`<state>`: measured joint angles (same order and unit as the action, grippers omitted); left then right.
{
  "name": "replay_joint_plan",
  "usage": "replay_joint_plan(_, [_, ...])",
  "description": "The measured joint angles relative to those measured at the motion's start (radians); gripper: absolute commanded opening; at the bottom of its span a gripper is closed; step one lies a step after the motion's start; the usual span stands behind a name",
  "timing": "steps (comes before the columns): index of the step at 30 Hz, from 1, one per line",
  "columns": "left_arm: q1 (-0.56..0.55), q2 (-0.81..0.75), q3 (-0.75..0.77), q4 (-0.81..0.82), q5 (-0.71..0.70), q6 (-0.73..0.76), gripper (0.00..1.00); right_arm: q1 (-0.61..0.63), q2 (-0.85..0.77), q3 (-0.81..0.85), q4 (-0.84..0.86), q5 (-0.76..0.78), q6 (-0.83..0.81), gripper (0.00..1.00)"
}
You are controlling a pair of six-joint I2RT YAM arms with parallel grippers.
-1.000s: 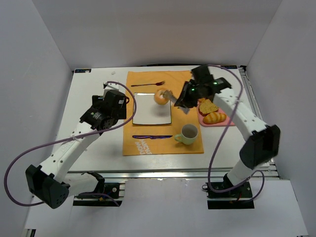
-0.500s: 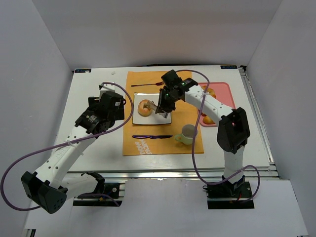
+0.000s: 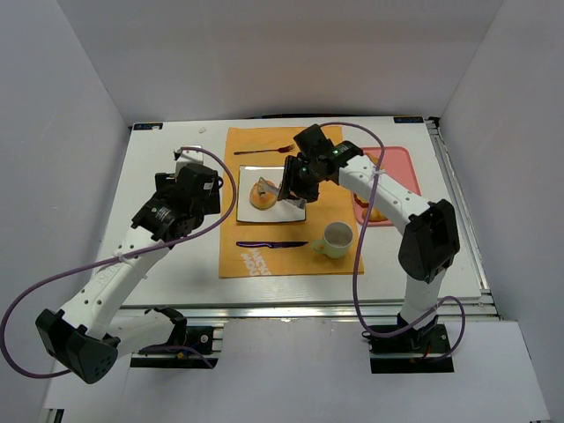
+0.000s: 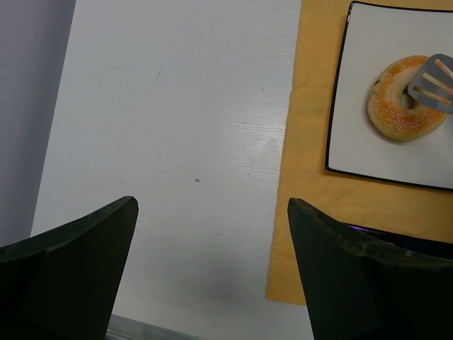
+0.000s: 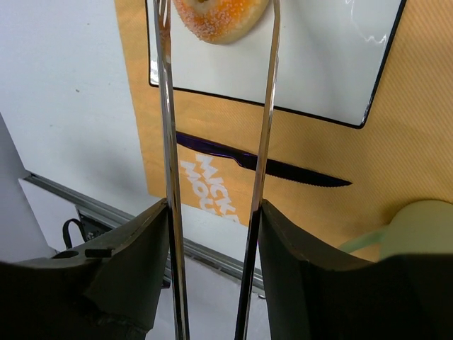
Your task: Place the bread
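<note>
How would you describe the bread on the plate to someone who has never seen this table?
Find the orange placemat mid-table; on it lies a square white plate. The bread there is a golden ring with a hole, the only food on the plate; other bread lies on the pink tray.

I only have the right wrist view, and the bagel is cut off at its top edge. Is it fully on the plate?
Observer: Yes. The left wrist view shows the whole bagel lying flat on the square plate, inside its black rim.
Operator: Are the tongs clear of it?
Observer: No. One slotted tip of the tongs overlaps the bagel's edge there; whether it touches, I cannot tell.
Operator: And the left arm?
Observer: The left gripper is open and empty, above the table beside the orange placemat.
</note>
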<state>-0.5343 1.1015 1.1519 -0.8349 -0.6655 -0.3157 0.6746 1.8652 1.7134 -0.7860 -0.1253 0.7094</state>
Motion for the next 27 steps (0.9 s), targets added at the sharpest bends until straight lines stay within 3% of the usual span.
replay_joint_plan(10, [0.000,-0.021,0.000,-0.003,-0.005,0.000,0.98,-0.036,-0.142,0.040,-0.109,0.123,0.036,0.54])
replay_joint_plan(19, [0.000,-0.021,0.000,0.000,-0.004,0.016,0.98,-0.491,-0.606,-0.288,-0.199,0.209,0.112,0.54])
replay_joint_plan(27, [0.000,-0.021,0.000,0.010,0.015,0.032,0.98,-0.686,-0.731,-0.605,-0.201,0.064,0.183,0.55])
